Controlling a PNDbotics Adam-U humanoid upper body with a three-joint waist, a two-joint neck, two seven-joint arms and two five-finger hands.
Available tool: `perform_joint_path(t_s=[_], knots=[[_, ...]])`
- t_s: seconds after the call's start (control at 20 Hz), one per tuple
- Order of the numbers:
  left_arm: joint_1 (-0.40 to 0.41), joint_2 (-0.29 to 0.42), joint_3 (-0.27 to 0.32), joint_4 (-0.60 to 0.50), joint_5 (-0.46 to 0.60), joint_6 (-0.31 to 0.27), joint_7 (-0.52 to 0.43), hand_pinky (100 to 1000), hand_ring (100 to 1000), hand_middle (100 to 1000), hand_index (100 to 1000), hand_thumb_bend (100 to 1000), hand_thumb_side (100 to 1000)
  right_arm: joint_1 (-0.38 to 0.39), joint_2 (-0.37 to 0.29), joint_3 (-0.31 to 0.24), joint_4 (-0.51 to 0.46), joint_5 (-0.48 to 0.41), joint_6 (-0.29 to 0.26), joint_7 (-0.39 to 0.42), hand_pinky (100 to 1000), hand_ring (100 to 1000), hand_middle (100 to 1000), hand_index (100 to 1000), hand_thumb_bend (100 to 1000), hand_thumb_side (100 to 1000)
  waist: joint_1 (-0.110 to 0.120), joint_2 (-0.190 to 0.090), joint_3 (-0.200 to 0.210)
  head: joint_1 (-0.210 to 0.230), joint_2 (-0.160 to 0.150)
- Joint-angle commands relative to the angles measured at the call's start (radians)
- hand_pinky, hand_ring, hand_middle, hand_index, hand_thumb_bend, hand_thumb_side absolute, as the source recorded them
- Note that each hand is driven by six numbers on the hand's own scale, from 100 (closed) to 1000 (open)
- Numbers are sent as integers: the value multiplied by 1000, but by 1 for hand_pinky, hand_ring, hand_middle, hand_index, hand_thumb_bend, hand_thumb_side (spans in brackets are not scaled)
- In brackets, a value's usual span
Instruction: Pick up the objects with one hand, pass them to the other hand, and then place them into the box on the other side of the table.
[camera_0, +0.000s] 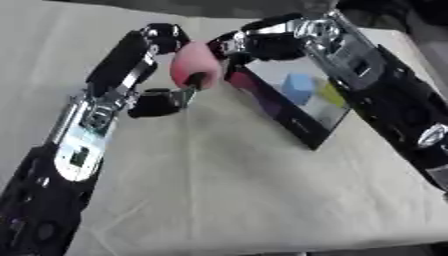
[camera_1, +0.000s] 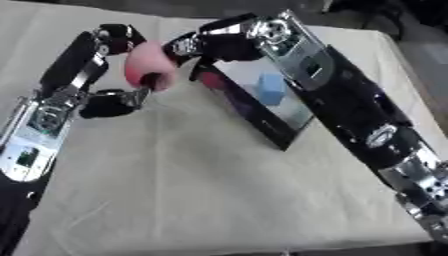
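Note:
A pink rounded object (camera_0: 191, 62) hangs above the table's far middle. My left hand (camera_0: 159, 102) reaches up from the lower left and is shut on it, fingers (camera_0: 164, 34) curled over its top and the thumb pressing its lower end. My right hand (camera_0: 258, 44) comes in from the upper right and meets the pink object's upper right side; its grip is hidden. Just right of the hands stands the black box (camera_0: 289, 120), open at the top, with a blue cube (camera_0: 298, 87) and a yellow-green thing (camera_0: 332, 95) inside.
A pale cloth covers the table (camera_0: 236, 190). My right forearm (camera_0: 394, 105) crosses over the box's right side. The table's far edge runs just behind the hands.

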Motion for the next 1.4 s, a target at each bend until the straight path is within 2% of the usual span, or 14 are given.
perform_joint_path(t_s=[0.05, 0.15, 0.2, 0.25, 0.3, 0.35, 0.5, 0.55, 0.6, 0.65, 0.8, 1.05, 1.2, 1.4], knots=[[-21, -11, -3, -23, -7, -3, 1, 705, 640, 569, 521, 100, 348, -11, -18, -6, -3, -4, -10, 9, 812, 1000, 954, 1000, 100, 1000, -9, -22, -1, -1, 5], [-21, -12, -2, -21, -14, -2, -1, 706, 640, 569, 521, 100, 346, -10, -17, -6, -3, -17, -14, 16, 807, 1000, 912, 1000, 100, 1000, -9, -22, -1, -1, 5], [-22, -12, -1, -20, -17, -1, -1, 706, 641, 570, 522, 100, 337, -10, -17, -6, -2, -26, -14, 18, 798, 1000, 847, 980, 100, 1000, -9, -21, -1, -2, 5], [-22, -12, 0, -18, -22, 0, -2, 706, 641, 570, 522, 100, 336, -10, -17, -8, -1, -36, -13, 17, 795, 1000, 830, 965, 100, 1000, -9, -21, -2, -2, 5], [-22, -13, 0, -16, -27, 1, -2, 706, 642, 571, 522, 100, 333, -10, -16, -10, 0, -47, -11, 14, 786, 1000, 780, 920, 100, 953, -8, -21, -2, -2, 5], [-22, -13, 2, -13, -33, 3, -3, 706, 642, 571, 522, 100, 332, -9, -16, -11, -1, -60, -10, 9, 784, 1000, 768, 908, 100, 940, -8, -21, -3, -2, 5], [-23, -14, 7, 4, -60, 12, -2, 705, 643, 572, 525, 100, 305, -9, -18, -13, -7, -98, -8, -10, 749, 933, 634, 791, 100, 791, -8, -21, -4, -2, 5], [-23, -15, 9, 10, -70, 14, 0, 705, 643, 572, 526, 100, 304, -8, -18, -14, -8, -108, -5, -18, 748, 930, 628, 787, 100, 778, -7, -21, -4, -3, 5], [-23, -16, 11, 15, -78, 15, 2, 705, 643, 572, 527, 100, 302, -8, -18, -14, -9, -118, -2, -26, 733, 901, 586, 749, 100, 669, -7, -20, -4, -3, 5], [-23, -17, 12, 19, -86, 16, 4, 705, 643, 572, 528, 100, 303, -8, -18, -15, -10, -128, 1, -35, 728, 890, 573, 736, 100, 635, -8, -20, -5, -3, 5], [-24, -20, 14, 28, -101, 15, 14, 704, 642, 572, 530, 100, 300, -7, -19, -14, -15, -146, 9, -56, 687, 825, 504, 670, 100, 454, -8, -19, -5, -4, 5], [-23, -23, 12, 30, -107, 8, 28, 703, 641, 570, 531, 100, 306, -6, -18, -12, -15, -143, 28, -82, 648, 771, 461, 624, 100, 286, -9, -16, -5, -6, 5], [-22, -23, 9, 28, -106, 2, 31, 703, 641, 571, 532, 100, 306, -6, -16, -13, -12, -152, 48, -94, 631, 756, 449, 612, 100, 100, -9, -15, -5, -5, 5], [-23, -23, 8, 26, -106, -3, 36, 702, 641, 569, 532, 100, 297, -6, -17, -11, -14, -154, 70, -97, 613, 733, 434, 596, 100, 100, -10, -15, -6, -6, 5]])
